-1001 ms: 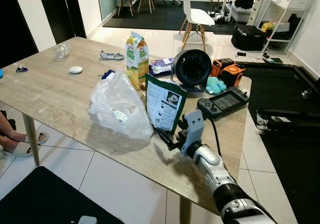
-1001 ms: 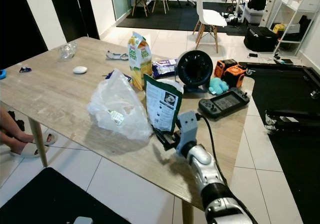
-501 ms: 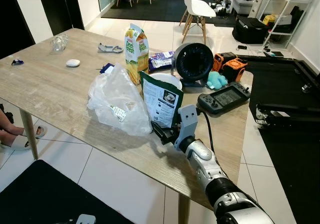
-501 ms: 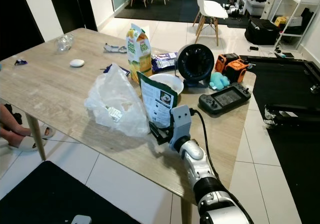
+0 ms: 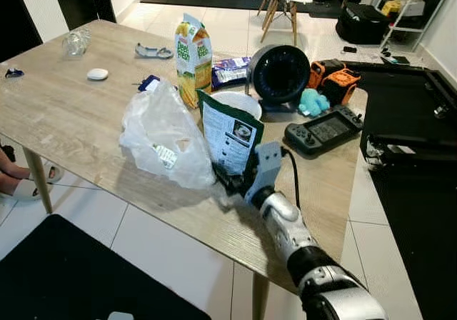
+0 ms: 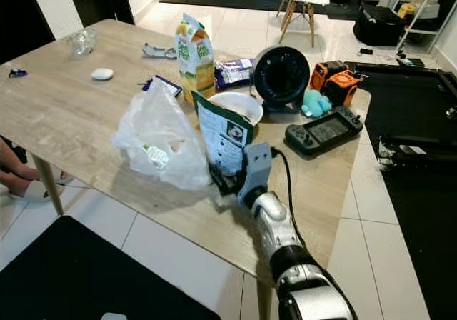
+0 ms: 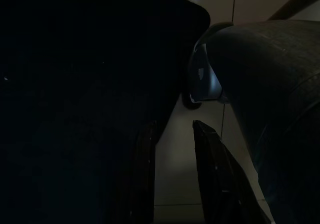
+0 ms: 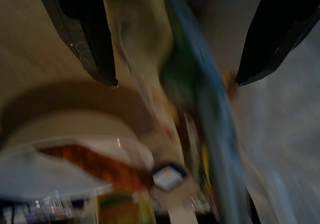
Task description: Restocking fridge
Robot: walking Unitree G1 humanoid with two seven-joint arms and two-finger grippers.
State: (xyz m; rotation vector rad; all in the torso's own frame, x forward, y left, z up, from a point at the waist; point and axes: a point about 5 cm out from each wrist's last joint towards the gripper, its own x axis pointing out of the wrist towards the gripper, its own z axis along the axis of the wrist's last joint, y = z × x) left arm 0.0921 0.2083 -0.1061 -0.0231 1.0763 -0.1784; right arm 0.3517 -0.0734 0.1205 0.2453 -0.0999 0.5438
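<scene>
Jaws of the right gripper (image 5: 232,184), spread at frame centre, straddle the green pouch's (image 5: 230,140) base; closing off-centre could topple it onto the plastic bag (image 5: 163,138).

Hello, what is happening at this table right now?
The robot's right gripper is at the foot of the green pouch on the table, its fingers open with the pouch edge between them. The pouch stands beside a clear plastic bag. The left arm hangs idle.
</scene>
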